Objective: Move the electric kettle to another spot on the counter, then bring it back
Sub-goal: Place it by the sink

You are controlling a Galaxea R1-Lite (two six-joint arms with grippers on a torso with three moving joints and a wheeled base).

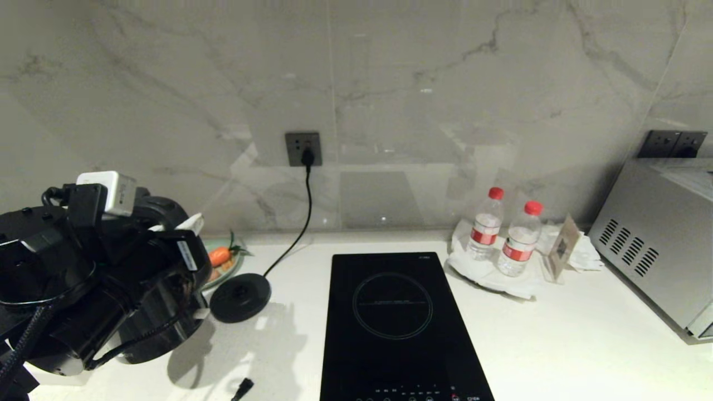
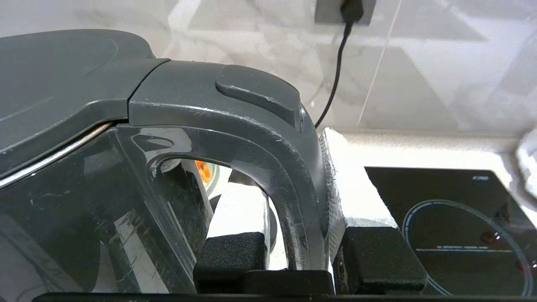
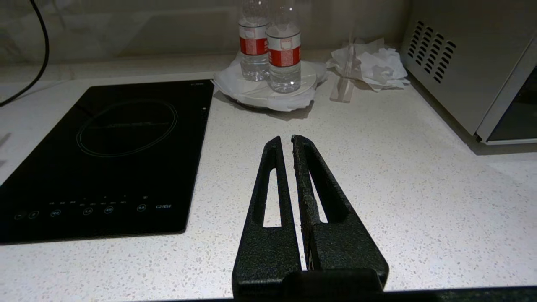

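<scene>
My left gripper (image 2: 302, 247) is shut on the loop handle (image 2: 268, 142) of the glossy black electric kettle (image 2: 75, 201); one pad sits inside the loop, the other outside. In the head view the kettle (image 1: 159, 328) hangs under my left arm (image 1: 83, 262) at the far left. It is off its round black base disc (image 1: 239, 298) and casts a shadow on the white speckled counter (image 1: 557, 345). My right gripper (image 3: 284, 140) hovers shut over bare counter to the right of the hob, with nothing in it.
A black induction hob (image 1: 392, 323) lies mid-counter. The base's cord runs up to a wall socket (image 1: 303, 148). A plate with a carrot (image 1: 223, 259) sits behind the base. Two water bottles (image 1: 504, 234) on a white plate and a steel oven (image 1: 657, 245) stand at the right.
</scene>
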